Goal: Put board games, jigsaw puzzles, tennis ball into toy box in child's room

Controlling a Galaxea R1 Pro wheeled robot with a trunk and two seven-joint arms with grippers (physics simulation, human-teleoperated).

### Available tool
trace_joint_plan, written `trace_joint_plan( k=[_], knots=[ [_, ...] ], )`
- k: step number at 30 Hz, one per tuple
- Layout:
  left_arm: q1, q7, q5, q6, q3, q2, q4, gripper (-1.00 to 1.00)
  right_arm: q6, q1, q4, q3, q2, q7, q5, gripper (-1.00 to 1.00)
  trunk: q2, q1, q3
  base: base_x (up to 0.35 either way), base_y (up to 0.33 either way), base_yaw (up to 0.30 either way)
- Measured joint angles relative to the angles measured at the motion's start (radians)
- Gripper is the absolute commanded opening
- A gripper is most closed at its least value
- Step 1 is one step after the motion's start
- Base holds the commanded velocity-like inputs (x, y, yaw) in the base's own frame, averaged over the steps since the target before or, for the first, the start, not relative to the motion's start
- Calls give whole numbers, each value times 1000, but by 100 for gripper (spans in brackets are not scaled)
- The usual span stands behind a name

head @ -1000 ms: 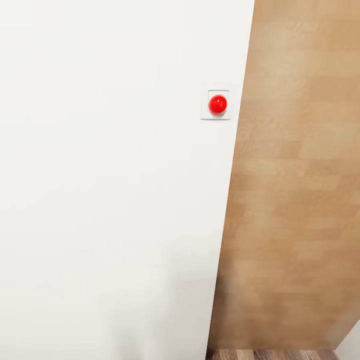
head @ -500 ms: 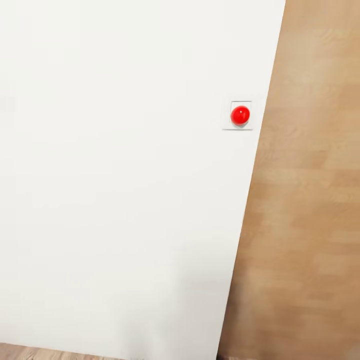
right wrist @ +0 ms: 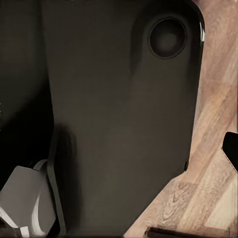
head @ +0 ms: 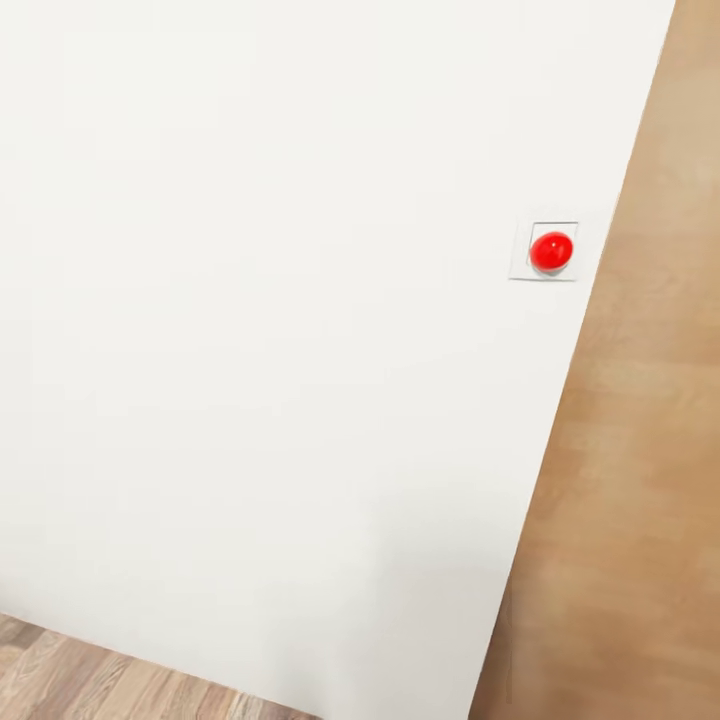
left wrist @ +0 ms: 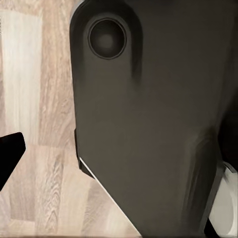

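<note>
Head view: a white wall [head: 280, 330] with a red round button [head: 551, 250], beside a wood panel [head: 640, 480], possibly a door. No toys here. My grippers are both open.

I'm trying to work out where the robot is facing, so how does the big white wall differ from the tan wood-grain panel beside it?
The plain white wall takes most of the head view; the tan wood-grain panel is a strip at its right. The wall carries a round red button; the panel is bare. Both are flat and upright.
</note>
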Motion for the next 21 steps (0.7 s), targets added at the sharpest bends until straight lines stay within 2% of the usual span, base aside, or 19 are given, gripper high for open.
trace_joint_plan(
  k=[21],
  knots=[
    [0, 1, 0, 0, 0, 0, 0, 100, 0, 0, 0, 0, -1, 0, 0, 100, 147, -81, 66, 0, 0, 277]
  ],
)
